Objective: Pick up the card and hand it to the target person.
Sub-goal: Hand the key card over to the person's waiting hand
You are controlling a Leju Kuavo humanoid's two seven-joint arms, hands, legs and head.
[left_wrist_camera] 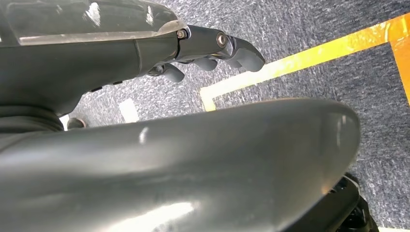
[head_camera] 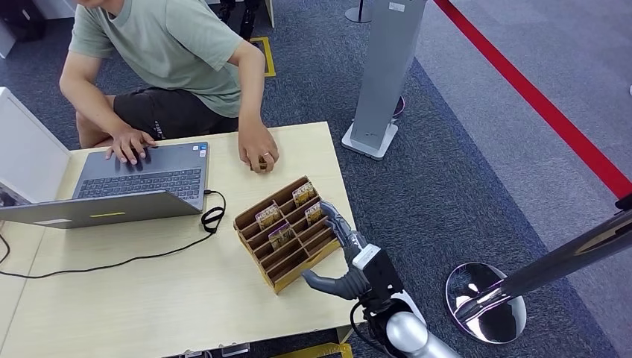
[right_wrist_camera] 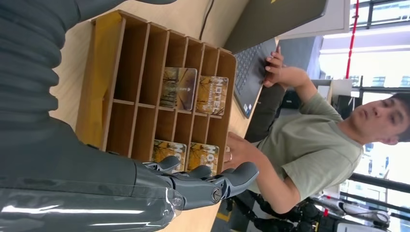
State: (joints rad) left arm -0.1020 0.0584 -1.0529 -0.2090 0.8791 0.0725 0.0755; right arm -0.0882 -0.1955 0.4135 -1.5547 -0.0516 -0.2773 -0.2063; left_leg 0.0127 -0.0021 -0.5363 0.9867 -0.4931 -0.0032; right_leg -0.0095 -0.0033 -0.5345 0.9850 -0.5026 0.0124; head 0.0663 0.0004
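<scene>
Reaching over the table's near right edge, your right hand [head_camera: 344, 257] sits just beside the wooden rack [head_camera: 287, 233], its fingers [right_wrist_camera: 212, 181] spread apart with nothing in them and their tips hovering at the rack's right side, near the closest card [head_camera: 314, 212]. To do this step well, I judge you should bring the fingertips down over that card's top edge, settle thumb and fingers on its 2 flat faces before closing, then lift straight up along the slot so the dividers do not snag it or drag the rack across the table [head_camera: 186, 298]. The rack looks light, so a sideways pull could shift it. You have 4 cards standing upright in separate slots toward the rack's far end, each thin, with a yellow-brown printed face bearing pale lettering; the slots nearer you hold nothing. Your left hand [left_wrist_camera: 212, 48] hangs low above grey carpet [left_wrist_camera: 300, 24] and a yellow floor stripe [left_wrist_camera: 309, 55], fingers held open and holding nothing. Beyond the rack, the person [head_camera: 171, 52] sits with 1 hand [head_camera: 258, 153] resting on the table close to the rack and the other on a laptop [head_camera: 141, 175].
</scene>
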